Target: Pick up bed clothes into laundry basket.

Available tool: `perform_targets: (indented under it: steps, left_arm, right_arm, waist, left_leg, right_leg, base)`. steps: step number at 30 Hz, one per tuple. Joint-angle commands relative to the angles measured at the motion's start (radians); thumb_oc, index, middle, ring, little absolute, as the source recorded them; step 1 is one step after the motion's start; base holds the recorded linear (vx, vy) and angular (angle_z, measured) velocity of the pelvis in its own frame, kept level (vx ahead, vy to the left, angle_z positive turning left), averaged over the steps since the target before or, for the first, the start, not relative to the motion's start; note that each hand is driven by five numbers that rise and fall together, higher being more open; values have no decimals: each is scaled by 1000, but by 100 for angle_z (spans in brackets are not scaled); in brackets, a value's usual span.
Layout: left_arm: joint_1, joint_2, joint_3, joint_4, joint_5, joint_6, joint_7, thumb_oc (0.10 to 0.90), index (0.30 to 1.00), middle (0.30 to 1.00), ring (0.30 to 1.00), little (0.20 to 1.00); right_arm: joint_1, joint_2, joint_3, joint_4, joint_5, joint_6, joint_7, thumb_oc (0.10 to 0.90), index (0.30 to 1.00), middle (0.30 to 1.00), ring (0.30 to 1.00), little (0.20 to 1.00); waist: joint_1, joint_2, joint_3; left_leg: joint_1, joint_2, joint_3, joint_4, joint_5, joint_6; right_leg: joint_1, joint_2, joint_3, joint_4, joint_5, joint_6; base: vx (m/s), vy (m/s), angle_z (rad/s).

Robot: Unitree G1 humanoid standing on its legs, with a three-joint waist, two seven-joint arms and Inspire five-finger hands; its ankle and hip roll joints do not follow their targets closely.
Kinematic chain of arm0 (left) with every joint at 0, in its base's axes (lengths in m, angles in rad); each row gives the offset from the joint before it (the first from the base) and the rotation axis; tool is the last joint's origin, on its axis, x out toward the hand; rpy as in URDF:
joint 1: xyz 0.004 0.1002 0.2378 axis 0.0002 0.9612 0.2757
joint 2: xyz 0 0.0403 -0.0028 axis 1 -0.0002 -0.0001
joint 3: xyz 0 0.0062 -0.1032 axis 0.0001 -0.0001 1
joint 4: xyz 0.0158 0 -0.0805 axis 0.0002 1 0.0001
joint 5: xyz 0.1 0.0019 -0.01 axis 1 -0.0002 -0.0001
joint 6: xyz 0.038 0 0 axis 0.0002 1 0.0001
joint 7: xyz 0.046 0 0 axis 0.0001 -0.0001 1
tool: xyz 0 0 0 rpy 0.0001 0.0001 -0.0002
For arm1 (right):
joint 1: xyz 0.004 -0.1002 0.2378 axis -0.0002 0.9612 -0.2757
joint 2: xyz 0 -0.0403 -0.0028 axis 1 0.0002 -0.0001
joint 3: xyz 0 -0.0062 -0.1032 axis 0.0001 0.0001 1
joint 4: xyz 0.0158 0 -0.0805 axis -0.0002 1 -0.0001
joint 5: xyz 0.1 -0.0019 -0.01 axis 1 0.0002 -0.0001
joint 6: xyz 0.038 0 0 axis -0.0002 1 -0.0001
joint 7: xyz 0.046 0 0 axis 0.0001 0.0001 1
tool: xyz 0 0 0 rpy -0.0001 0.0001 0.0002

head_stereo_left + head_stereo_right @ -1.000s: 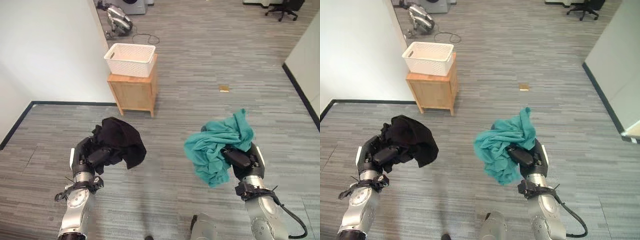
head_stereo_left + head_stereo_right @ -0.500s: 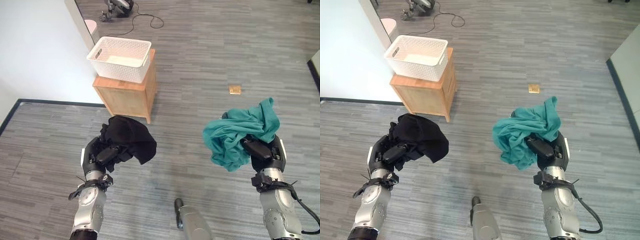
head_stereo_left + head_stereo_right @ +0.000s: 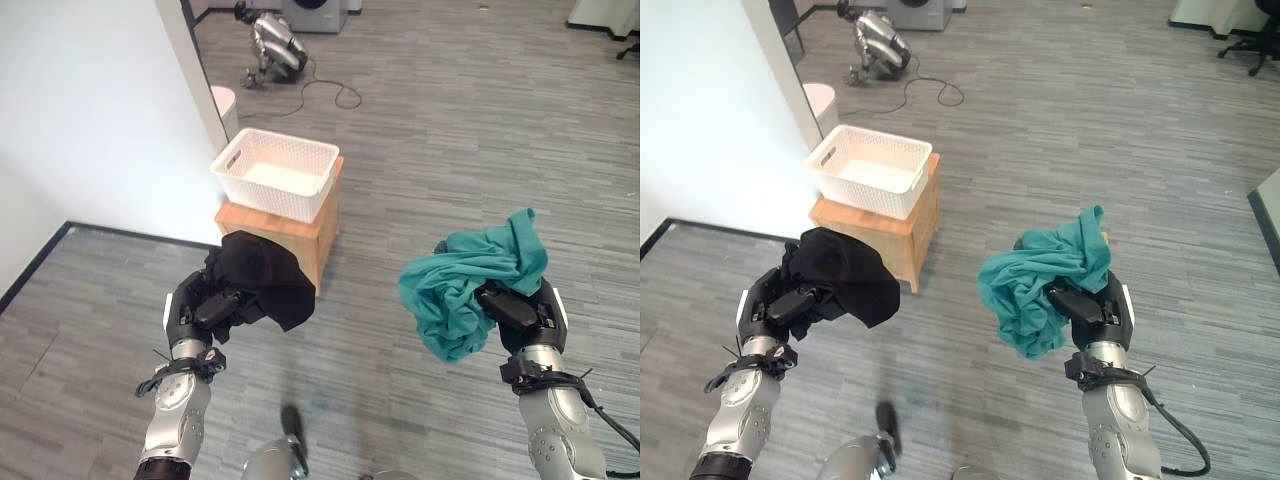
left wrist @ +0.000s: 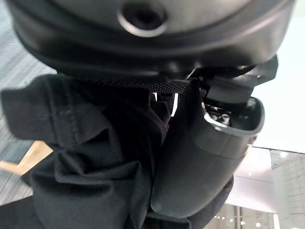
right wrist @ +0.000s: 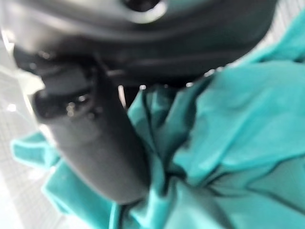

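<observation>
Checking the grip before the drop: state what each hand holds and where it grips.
Left hand is curled into the bunched middle of a black garment. Right hand clutches a teal garment, also in its bunched middle.

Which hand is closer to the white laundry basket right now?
Left. The left hand, clutching the black garment, is just short of the wooden stand under the white laundry basket. The right hand, gripping the teal garment, is farther off to the right.

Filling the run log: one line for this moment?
left hand: holds black garment | right hand: holds teal garment | basket: empty, on cabinet
</observation>
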Motion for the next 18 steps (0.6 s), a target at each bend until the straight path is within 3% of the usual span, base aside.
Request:
perform_targets:
  steps: [1,2,3,4,7,8,11,14,18]
  left_arm:
    - [-85,108,82,-161,42,-128,6,400,300,300,300,300]
    - [-84,107,83,-163,41,-127,5,400,300,300,300,300]
    - [-82,112,83,-167,35,-125,-5,400,300,300,300,300]
    - [-86,119,84,-173,20,-125,-24,400,300,300,300,300]
    - [-102,124,74,-158,11,-127,-24,400,300,300,300,300]
    - [-106,124,73,-160,9,-130,-24,400,300,300,300,300]
    - [-126,126,76,-153,8,-137,-27,400,300,300,300,300]
    - [-142,137,68,-140,15,-145,-24,400,300,300,300,300]
    - [-146,136,70,-137,10,-152,-32,400,300,300,300,300]
  right_arm:
    - [-169,-7,-23,-83,-17,-110,34,400,300,300,300,300]
    - [-169,-8,-22,-83,-18,-111,34,400,300,300,300,300]
    - [-169,-11,-17,-81,-33,-98,34,400,300,300,300,300]
    - [-167,-16,-24,-87,-37,-89,44,400,300,300,300,300]
    - [-173,-25,-38,-82,-35,-96,35,400,300,300,300,300]
    - [-174,-24,-41,-82,-35,-101,31,400,300,300,300,300]
    - [-175,-33,-51,-85,-37,-106,29,400,300,300,300,300]
    - [-169,-60,-65,-89,-52,-106,31,400,300,300,300,300]
    - [-192,-108,-82,-88,-60,-101,38,400,300,300,300,300]
  waist:
    - [9,9,-34]
    - [8,6,-34]
    - [8,12,-31]
    - [4,19,-33]
    - [-26,11,-35]
    - [-36,9,-36]
    - [-52,0,-46]
    - [-75,-4,-46]
    - [-79,-3,-48]
  left_leg:
    - [109,71,22,-70,2,-64]
    - [110,67,22,-73,2,-65]
    - [134,72,30,-83,-7,-67]
    - [167,71,27,-94,-33,-78]
    - [198,55,-12,-83,-83,-96]
    - [212,50,-33,-77,-112,-104]
    - [240,47,-61,-65,-151,-122]
    - [272,57,-103,-30,-192,-140]
    - [274,94,-137,47,-184,-159]
  right_leg:
    - [-90,-44,-32,101,364,70]
    - [-94,-48,-31,111,358,69]
    - [-130,-88,-54,83,346,58]
    - [-161,-171,-102,-8,317,31]
    - [-161,-150,-54,-214,280,36]
    - [-151,-129,-3,-342,263,42]
    - [-154,-120,67,-528,329,68]
    - [-176,-115,114,-547,368,92]
    - [-171,-93,114,-472,344,71]
  base:
    - [198,8,-5]
    - [183,-17,8]
    - [326,-90,31]
    - [439,-140,23]
    - [398,-209,25]
    - [337,-213,57]
    - [316,-232,45]
    - [275,-252,49]
    - [161,-329,36]
